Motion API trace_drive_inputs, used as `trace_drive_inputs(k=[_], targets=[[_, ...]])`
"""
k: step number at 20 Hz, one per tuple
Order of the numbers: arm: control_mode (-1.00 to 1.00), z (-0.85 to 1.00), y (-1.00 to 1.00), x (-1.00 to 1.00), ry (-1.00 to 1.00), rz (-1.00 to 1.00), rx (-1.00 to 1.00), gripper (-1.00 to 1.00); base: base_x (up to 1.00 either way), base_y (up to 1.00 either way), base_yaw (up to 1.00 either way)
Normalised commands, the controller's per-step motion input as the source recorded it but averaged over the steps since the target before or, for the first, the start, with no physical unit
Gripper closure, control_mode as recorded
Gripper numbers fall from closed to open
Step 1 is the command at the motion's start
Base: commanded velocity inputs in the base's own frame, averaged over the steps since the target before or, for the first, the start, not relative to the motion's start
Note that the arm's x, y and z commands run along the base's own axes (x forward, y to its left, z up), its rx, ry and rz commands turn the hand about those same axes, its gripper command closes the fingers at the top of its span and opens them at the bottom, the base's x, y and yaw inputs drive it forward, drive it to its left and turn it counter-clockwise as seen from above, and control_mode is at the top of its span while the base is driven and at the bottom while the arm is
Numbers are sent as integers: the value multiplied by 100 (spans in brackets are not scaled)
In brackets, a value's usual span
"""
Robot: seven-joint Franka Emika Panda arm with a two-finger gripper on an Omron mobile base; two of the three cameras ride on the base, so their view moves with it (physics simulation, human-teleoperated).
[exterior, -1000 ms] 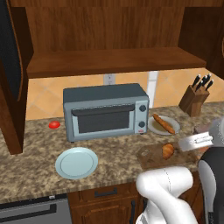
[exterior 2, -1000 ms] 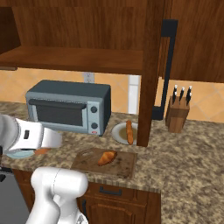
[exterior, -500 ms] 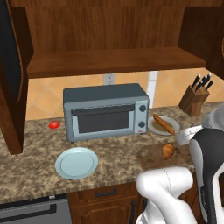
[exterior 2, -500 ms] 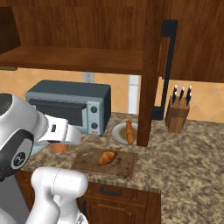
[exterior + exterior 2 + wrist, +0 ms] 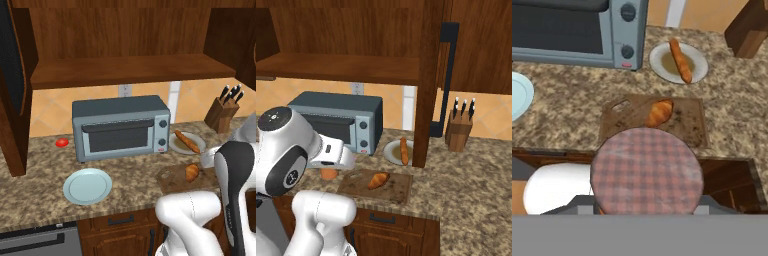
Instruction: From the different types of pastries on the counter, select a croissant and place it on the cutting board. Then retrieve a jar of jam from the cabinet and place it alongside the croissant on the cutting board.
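Croissant (image 5: 659, 112): small, plump, golden-brown, lying flat near middle of cutting board (image 5: 687, 125). Board: dark brown rectangle, flat on granite counter (image 5: 567, 107), near front edge. Jar of jam (image 5: 647, 170): pink checked lid facing hand camera, held above counter's front edge. Cabinet (image 5: 130, 70): dark wood, door open.

Light: even, soft, moderately bright.
Shadows: dim under the cabinet (image 5: 130, 70).
Glare: none.
Focus: sharp, rendered; textures slightly coarse.
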Motion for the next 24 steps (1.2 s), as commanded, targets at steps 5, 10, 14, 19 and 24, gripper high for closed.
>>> trace_drive_inputs(k=[5,10,14,19,24], targets=[[-100,-82,0,7,-17,0,-4,100,0,0,0],[-100,-100,-24,23,-22,-3,-20,100,0,0,0],[-100,-74,-42,10,-27,-4,-12,100,0,0,0],[-100,-71,-47,0,-37,0,0,100,0,0,0],[-100,-93,-2,0,-41,0,-12,100,0,0,0]])
